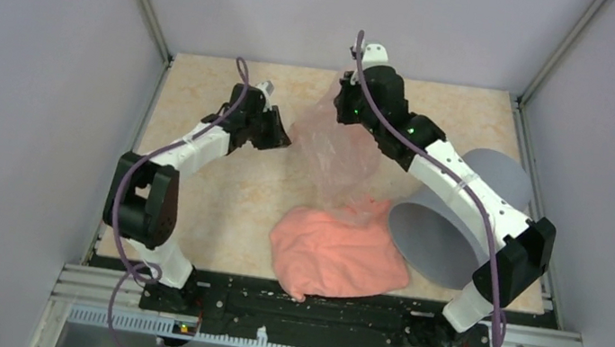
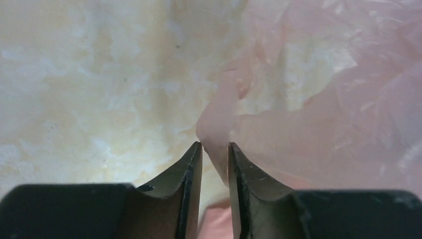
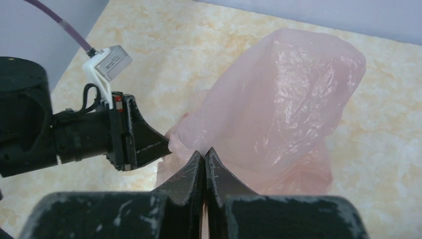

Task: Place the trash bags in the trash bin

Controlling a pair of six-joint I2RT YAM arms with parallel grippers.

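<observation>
Salmon sheet point(image 1: 338, 255) beside tipped bin point(image 1: 508, 174), bag point(image 1: 339, 146) above — pinched

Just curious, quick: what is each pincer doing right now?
Left pincer: slightly open at the thin see-through pale pink plastic bag.
Right pincer: closed on the same bag.

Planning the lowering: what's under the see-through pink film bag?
Marbled beige tabletop shows through the thin see-through pink plastic bag; its lower end meets the opaque salmon-pink folded sheet. Whatever that sheet covers is hidden.
</observation>
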